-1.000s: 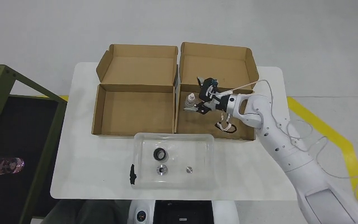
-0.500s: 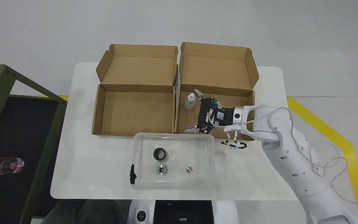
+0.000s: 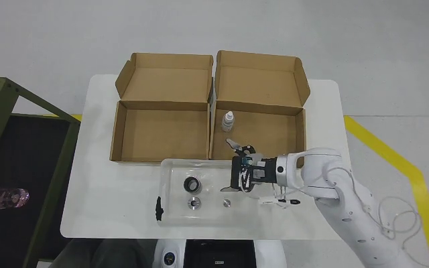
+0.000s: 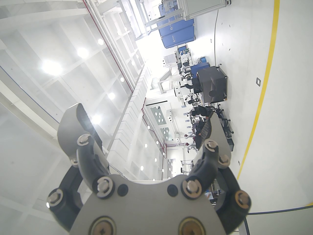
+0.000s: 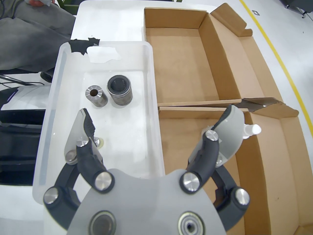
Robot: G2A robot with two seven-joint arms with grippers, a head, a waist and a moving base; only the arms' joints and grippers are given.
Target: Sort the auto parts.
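A clear plastic bin (image 3: 175, 173) at the table's front holds a dark ring-shaped bearing (image 3: 193, 183) (image 5: 119, 90), a steel bushing (image 3: 194, 204) (image 5: 96, 95) and a small round part (image 3: 226, 203) (image 5: 100, 143). My right gripper (image 3: 233, 167) (image 5: 159, 117) hangs open and empty over the bin's right end, one finger over the bin and the other over the right box. A small white bottle (image 3: 228, 120) (image 5: 253, 129) stands in the right cardboard box (image 3: 268, 137). My left gripper (image 4: 144, 118) is open and empty, pointing up into the room.
An empty left cardboard box (image 3: 161, 134) (image 5: 181, 62) sits behind the bin, its lid flap raised like the right box's. A scrap of black tape (image 3: 159, 208) clings to the bin's left rim. A green cart (image 3: 20, 134) stands left of the table.
My right gripper left the white bottle standing in the right box and drew back toward the front, ending over the bin's right end.
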